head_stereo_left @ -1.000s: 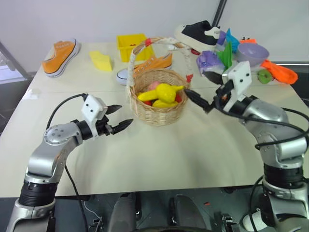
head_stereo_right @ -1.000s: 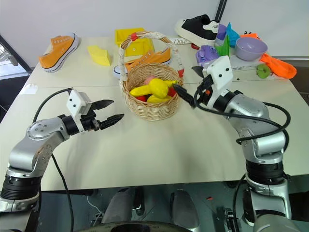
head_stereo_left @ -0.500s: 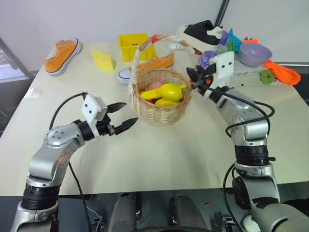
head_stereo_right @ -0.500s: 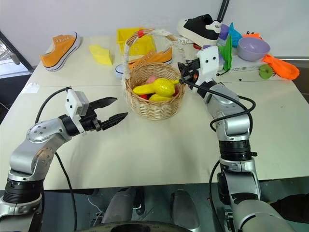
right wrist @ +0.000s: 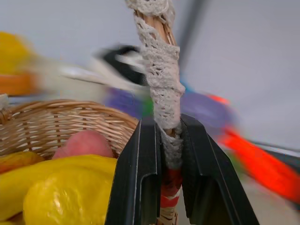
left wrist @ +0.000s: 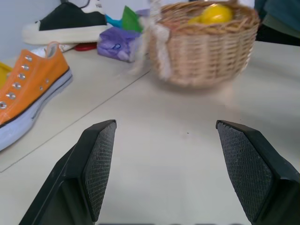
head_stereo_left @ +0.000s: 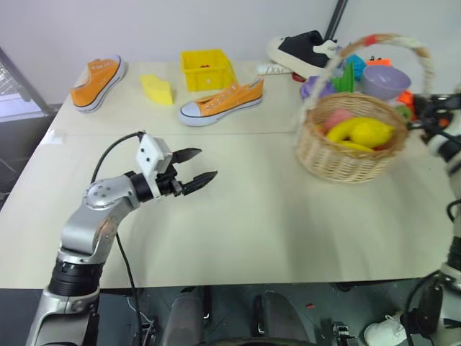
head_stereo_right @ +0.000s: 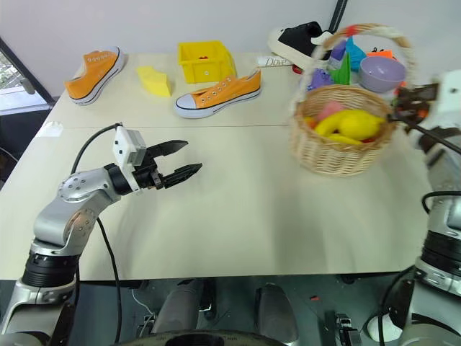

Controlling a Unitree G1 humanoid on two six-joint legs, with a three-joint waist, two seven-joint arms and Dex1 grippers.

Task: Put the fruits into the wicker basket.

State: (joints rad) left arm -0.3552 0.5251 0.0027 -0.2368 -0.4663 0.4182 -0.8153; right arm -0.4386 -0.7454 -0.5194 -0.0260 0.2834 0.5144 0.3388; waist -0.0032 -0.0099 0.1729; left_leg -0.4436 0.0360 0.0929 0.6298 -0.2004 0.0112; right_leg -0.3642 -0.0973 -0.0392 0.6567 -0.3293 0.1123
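The wicker basket (head_stereo_left: 351, 150) hangs in motion just above the table's right side, its white-wrapped handle (right wrist: 161, 79) rising over it. My right gripper (right wrist: 168, 140) is shut on that handle low down, by the red band, at the basket's right rim (head_stereo_right: 405, 108). Inside lie the fruits: a yellow banana (right wrist: 56, 169), a bumpy lemon (right wrist: 65, 201) and a pink peach (right wrist: 84, 143). My left gripper (head_stereo_left: 208, 163) hovers open over bare table on the left, far from the basket, with nothing between its fingers (left wrist: 98, 164).
At the back stand a yellow bin (head_stereo_left: 207, 68), two orange shoes (head_stereo_left: 223, 101) (head_stereo_left: 97, 83), a yellow wedge (head_stereo_left: 157, 89), a black shoe (head_stereo_left: 302, 49) and a purple bowl (head_stereo_left: 385, 79) among clutter behind the basket.
My right gripper shut on the basket's handle and carried the basket, fruits inside, from the table's middle to the right. The left gripper drifted slightly rightward, still open.
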